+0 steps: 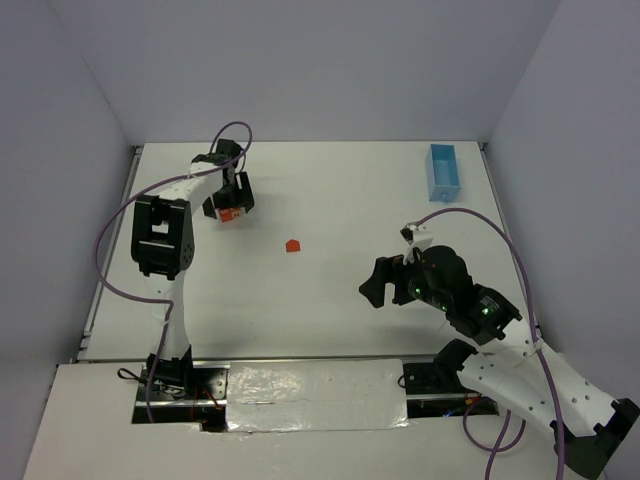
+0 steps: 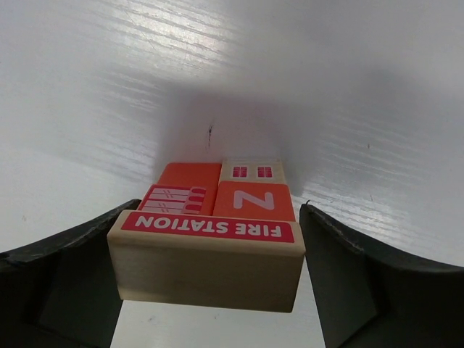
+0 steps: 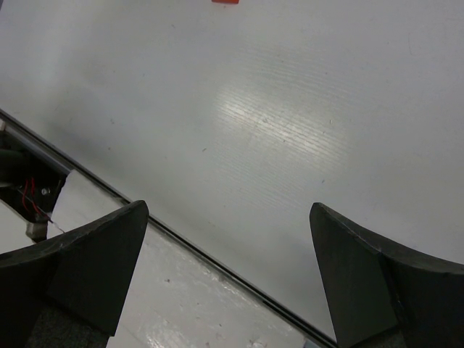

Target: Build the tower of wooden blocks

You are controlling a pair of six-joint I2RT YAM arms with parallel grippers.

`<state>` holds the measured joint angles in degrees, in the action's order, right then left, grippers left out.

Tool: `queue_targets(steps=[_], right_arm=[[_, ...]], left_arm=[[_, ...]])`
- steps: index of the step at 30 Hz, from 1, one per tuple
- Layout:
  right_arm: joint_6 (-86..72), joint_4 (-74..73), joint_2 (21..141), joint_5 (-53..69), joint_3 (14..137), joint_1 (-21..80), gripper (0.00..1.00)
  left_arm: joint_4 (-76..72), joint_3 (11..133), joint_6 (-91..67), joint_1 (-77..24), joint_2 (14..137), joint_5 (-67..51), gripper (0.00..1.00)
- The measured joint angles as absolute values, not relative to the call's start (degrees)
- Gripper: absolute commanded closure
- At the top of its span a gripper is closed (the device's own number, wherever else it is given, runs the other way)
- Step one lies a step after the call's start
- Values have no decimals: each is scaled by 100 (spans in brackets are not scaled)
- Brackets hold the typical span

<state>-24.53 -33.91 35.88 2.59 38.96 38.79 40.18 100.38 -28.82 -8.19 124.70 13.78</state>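
My left gripper (image 1: 229,203) is at the far left of the table, open around a pale tan bar (image 2: 206,268) with a red "FIRE STATION" label. In the left wrist view (image 2: 217,217) the bar sits between both fingers. The bar lies against a cluster of small blocks: a red-orange "Z" block (image 2: 255,201), a striped red block (image 2: 172,199), a plain red-orange block (image 2: 190,175) and a tan window block (image 2: 252,171). A lone small red-orange block (image 1: 293,245) sits mid-table and shows at the top edge of the right wrist view (image 3: 225,1). My right gripper (image 1: 384,286) is open and empty (image 3: 228,210).
A light-blue rectangular tray (image 1: 443,172) stands at the far right corner. Grey walls close in the table on three sides. A dark seam (image 3: 217,268) and a taped strip (image 1: 315,380) run along the table's near edge, under my right gripper.
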Motion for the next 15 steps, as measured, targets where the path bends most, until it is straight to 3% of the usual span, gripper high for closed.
queue_targets(steps=[15], right_arm=[[-2438,-3391,3590,285,3894,3879,0]], left_arm=[[3999,9900,-2886,-840,11502,1503,0]])
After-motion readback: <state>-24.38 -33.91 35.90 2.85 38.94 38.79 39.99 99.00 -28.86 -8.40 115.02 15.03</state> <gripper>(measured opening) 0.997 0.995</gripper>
